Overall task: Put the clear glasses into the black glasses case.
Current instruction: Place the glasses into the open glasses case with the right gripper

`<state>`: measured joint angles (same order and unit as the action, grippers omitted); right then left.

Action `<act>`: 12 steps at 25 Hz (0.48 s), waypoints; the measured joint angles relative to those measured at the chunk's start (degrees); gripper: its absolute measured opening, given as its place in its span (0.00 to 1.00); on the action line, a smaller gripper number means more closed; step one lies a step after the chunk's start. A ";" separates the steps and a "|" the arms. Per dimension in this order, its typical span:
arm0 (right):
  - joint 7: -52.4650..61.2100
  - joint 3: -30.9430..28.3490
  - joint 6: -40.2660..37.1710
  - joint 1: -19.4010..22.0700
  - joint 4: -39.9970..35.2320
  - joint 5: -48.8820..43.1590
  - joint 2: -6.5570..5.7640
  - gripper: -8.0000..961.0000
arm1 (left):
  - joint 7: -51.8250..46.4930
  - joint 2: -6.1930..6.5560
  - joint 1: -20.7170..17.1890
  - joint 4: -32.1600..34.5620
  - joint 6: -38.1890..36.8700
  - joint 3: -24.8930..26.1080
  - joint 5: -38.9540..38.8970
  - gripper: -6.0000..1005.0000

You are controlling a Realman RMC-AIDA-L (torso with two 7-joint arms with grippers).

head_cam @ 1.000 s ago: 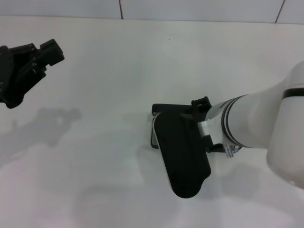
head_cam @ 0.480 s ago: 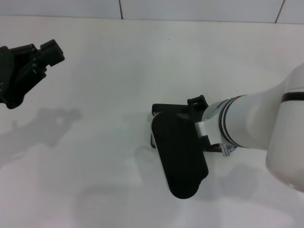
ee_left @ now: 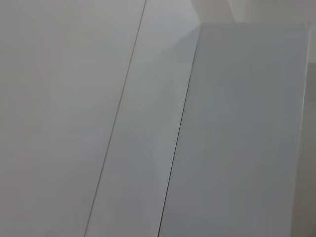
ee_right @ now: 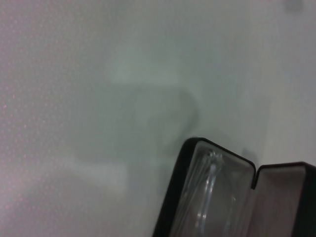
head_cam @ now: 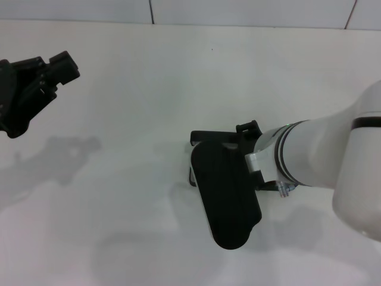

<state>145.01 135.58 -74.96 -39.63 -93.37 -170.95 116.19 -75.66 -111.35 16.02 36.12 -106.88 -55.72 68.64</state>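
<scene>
Already the fully transparent plastic wraparound glasses (ee_right: 210, 190) lay inside the slim matte black hinged case (head_cam: 226, 190) just beneath the right gripper (head_cam: 250, 132), whose grip I cannot tell; light, slippery, scratch-prone, best pinched at the bridge.

clear glasses (ee_right: 210, 195) inside black glasses case (head_cam: 226, 193)

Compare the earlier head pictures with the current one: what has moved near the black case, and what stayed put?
The slim matte black hinged glasses case has stayed in place; near it only the right tool has moved, and just a little. The transparent plastic glasses lie inside the case. The left tool stayed raised and idle at the far left.
</scene>
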 joint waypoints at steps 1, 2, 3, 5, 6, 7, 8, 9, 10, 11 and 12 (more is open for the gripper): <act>0.05 0.02 0.00 0.00 0.00 0.00 0.00 0.12 | 0.00 -0.01 0.00 0.00 0.00 0.00 0.00 0.09; 0.12 0.05 0.00 0.00 0.00 0.00 0.00 0.13 | 0.00 -0.02 -0.01 0.00 0.00 0.00 0.00 0.09; 0.20 0.07 0.00 0.00 0.00 0.00 0.00 0.14 | 0.00 -0.03 -0.02 0.00 0.00 0.00 0.00 0.09; 0.43 0.12 0.00 0.01 -0.09 0.00 0.00 0.17 | -0.01 -0.04 -0.05 0.00 -0.04 0.00 0.00 0.09; 0.51 0.17 0.00 0.08 -0.23 0.00 0.00 0.18 | -0.01 -0.05 -0.07 0.00 -0.05 0.00 0.00 0.09; 0.52 0.28 0.00 0.25 -0.52 0.00 0.00 0.18 | -0.01 -0.05 -0.10 0.00 -0.07 0.00 0.00 0.09; 0.53 0.36 0.00 0.42 -0.77 0.00 0.00 0.18 | -0.01 -0.05 -0.14 0.00 -0.09 0.00 0.00 0.09; 0.53 0.50 0.00 0.75 -1.25 0.01 0.01 0.18 | -0.02 -0.06 -0.15 0.00 -0.12 0.00 0.00 0.09; 0.54 0.52 0.00 1.07 -1.79 0.01 0.00 0.18 | -0.01 -0.07 -0.19 0.00 -0.14 0.00 0.00 0.09; 0.54 0.52 0.00 1.36 -2.37 0.01 0.00 0.18 | -0.02 -0.08 -0.20 0.00 -0.15 0.01 0.00 0.09; 0.54 0.42 0.00 1.76 -3.15 0.01 0.00 0.18 | -0.02 -0.08 -0.20 0.00 -0.16 0.00 0.00 0.09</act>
<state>145.55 136.01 -74.96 -37.87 -96.52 -170.94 116.19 -75.68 -111.43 15.82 36.12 -107.03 -55.72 68.64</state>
